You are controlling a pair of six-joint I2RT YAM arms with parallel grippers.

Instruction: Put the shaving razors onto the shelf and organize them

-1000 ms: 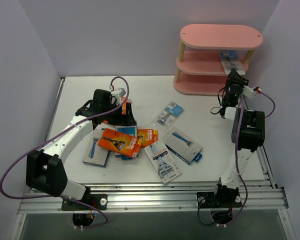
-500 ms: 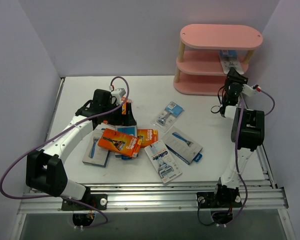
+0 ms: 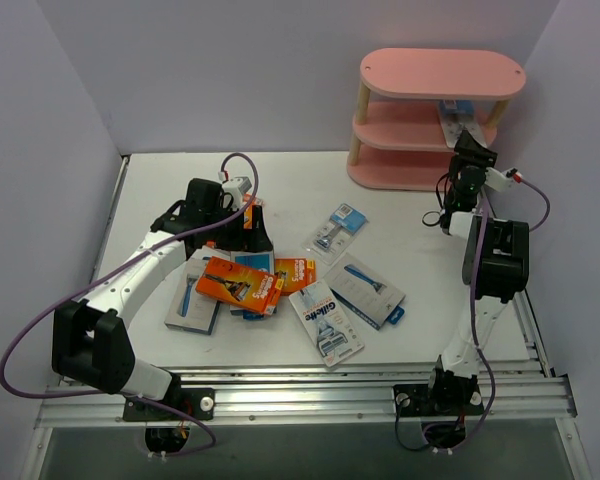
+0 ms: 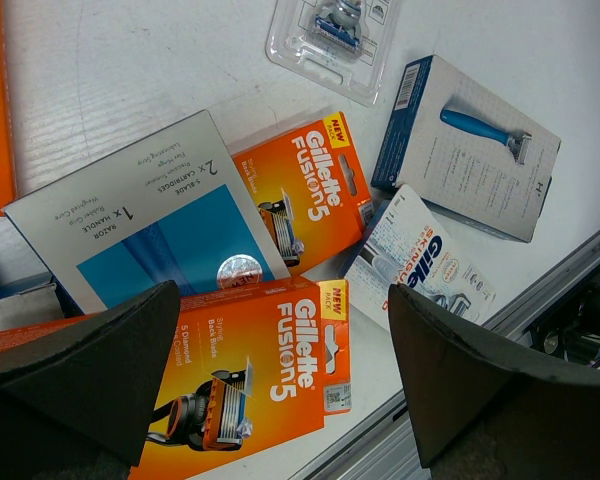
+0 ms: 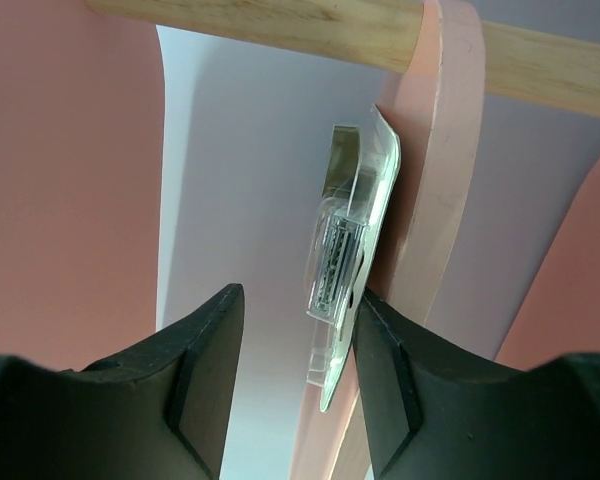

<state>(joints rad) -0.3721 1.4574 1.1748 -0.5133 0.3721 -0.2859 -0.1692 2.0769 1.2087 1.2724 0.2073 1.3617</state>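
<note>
Right arm: stretched forward to the shelf [image 3: 442, 72], hand [image 3: 467, 150] at the right end of the middle tier. Its fingers are apart, either side of a clear blister card [image 5: 345, 250] lying on that board, with a gap at one finger.

Left arm: bent over the counter [image 3: 160, 190], hand [image 4: 285, 295] spread wide and holding nothing.

Below it lie a large orange box [image 4: 260, 380], a smaller orange box [image 4: 305, 190], a blue-grey box [image 4: 465, 145] and a white-blue card [image 4: 415, 260], heaped.

My left arm [image 3: 140, 270] reaches forward with its elbow bent, left pincer [image 4: 280, 400] spread wide and facing down. My right arm [image 3: 477, 300] stands tall, right pincer [image 5: 295, 330] partly parted.
</note>
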